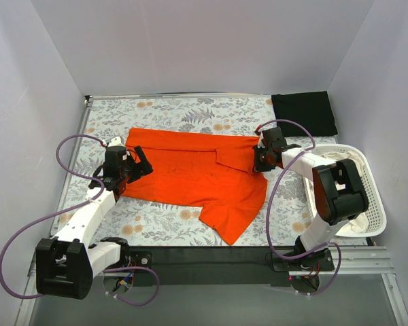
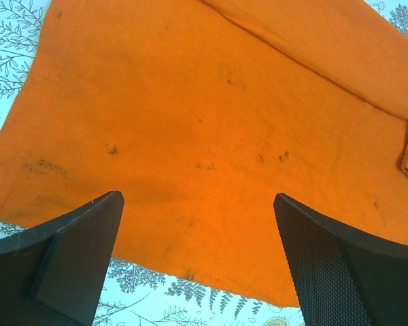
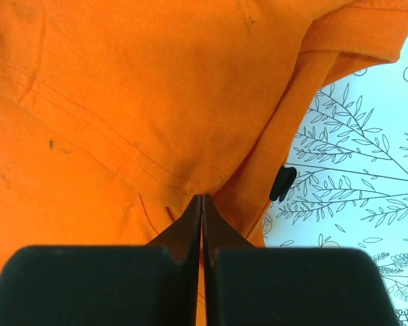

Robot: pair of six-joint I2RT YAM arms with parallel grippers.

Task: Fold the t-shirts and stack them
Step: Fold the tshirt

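Note:
The orange t-shirt (image 1: 197, 173) lies spread on the floral table cover, partly folded, with a sleeve flap toward the front. The black t-shirt (image 1: 304, 112) lies folded at the back right corner. My left gripper (image 1: 137, 165) is open at the shirt's left edge. In the left wrist view the gripper (image 2: 197, 200) hovers with jaws wide apart over the orange fabric (image 2: 211, 102) near its hem. My right gripper (image 1: 258, 159) is at the shirt's right edge. In the right wrist view the gripper (image 3: 202, 198) is shut, and the orange fabric (image 3: 122, 81) puckers at its tips.
A white slatted basket (image 1: 374, 197) holding pale cloth stands at the right, beside the right arm. White walls enclose the table on three sides. A small black piece (image 3: 283, 183) lies on the floral cover (image 3: 367, 170) by the shirt's edge.

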